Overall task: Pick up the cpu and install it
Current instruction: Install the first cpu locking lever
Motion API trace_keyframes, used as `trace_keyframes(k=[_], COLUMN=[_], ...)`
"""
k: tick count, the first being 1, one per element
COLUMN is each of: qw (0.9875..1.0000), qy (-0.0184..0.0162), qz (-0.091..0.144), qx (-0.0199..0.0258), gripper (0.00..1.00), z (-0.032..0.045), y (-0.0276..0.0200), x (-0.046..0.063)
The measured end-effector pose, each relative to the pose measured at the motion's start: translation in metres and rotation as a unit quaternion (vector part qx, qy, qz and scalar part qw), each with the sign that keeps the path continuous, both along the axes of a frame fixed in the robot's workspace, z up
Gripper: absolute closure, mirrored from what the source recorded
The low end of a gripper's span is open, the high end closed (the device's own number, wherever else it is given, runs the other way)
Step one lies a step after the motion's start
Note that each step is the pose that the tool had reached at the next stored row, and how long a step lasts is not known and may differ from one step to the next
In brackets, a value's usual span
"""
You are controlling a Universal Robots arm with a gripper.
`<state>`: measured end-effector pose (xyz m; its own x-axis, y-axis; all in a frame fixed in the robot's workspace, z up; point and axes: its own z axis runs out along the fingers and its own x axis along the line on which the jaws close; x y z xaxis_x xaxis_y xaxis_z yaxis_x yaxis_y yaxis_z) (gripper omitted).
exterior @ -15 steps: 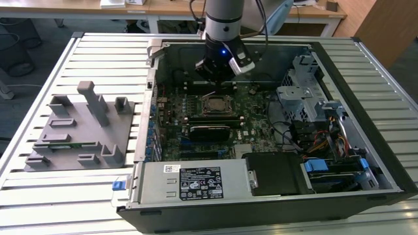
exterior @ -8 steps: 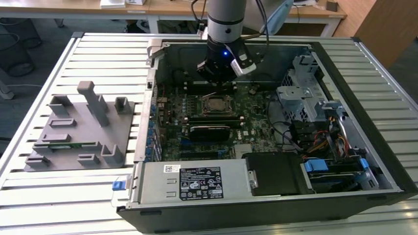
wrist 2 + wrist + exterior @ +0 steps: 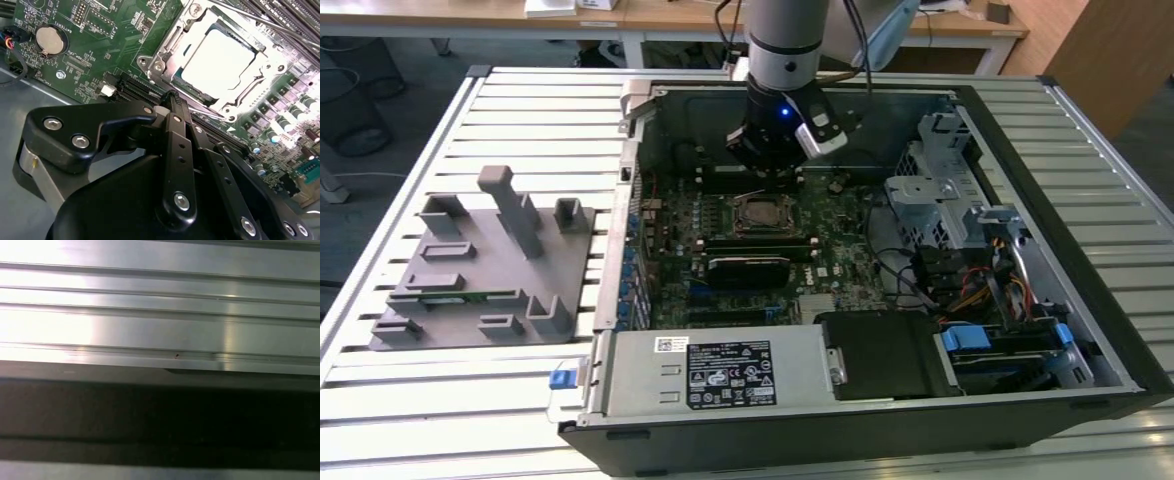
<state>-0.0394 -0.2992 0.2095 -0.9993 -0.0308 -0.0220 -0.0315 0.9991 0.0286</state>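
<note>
Partly glare-washed, cpu [image 3: 220, 62] seated in socket [image 3: 165, 52], gripper [image 3: 172, 97] above, empty.

Fingertips of the gripper [image 3: 172, 97] hidden behind its own black linkage in the second wrist view; opening impossible to judge. Gripper body cut off by that picture's lower edge. Far corner of the cpu [image 3: 225, 62] washed out by glare. Arm [image 3: 787, 40] cut off at the exterior view's upper edge.
</note>
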Motion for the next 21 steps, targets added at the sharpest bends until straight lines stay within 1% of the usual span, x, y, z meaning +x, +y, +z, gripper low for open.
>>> trace_keyframes(k=[14,21], qw=[1.0000,1.0000], qy=[0.0003,0.0004], qz=[0.001,0.001], qx=[0.0001,0.0001], gripper=[0.89,0.89], z=[-0.0094,-0.0084], y=[0.0001,0.0001], x=[0.0023,0.0025])
